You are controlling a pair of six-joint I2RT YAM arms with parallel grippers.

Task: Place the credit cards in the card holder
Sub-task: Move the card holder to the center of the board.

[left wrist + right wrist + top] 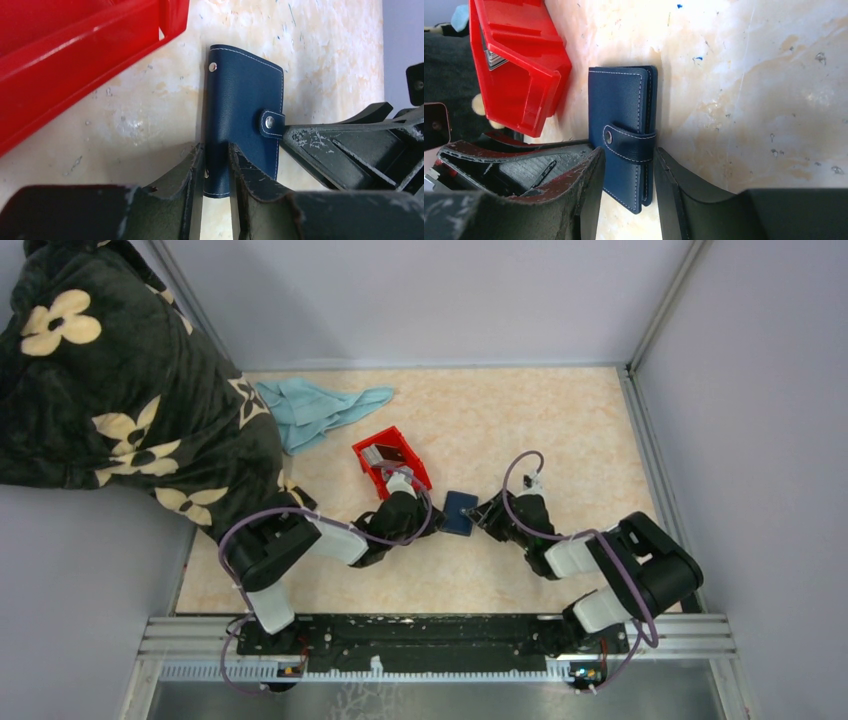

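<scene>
Left gripper (216, 156) and right gripper (626, 161) low, tips facing each other, jaws part-way apart

Navy card holder (245, 100), closed, tab snapped, on the table (125, 125).

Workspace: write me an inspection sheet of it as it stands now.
Surface: beige marbled table, scuffed and stained.
Job's things: navy card holder snapped shut, lying between the grippers; credit cards in the red bin.
Clutter: blue cloth, far left.
Grippers: left gripper and right gripper each have fingers astride the card holder; grip unclear.
Cables: purple cables looped, one per side.
Surroundings: grey walls; floral blanket over the left corner.
</scene>
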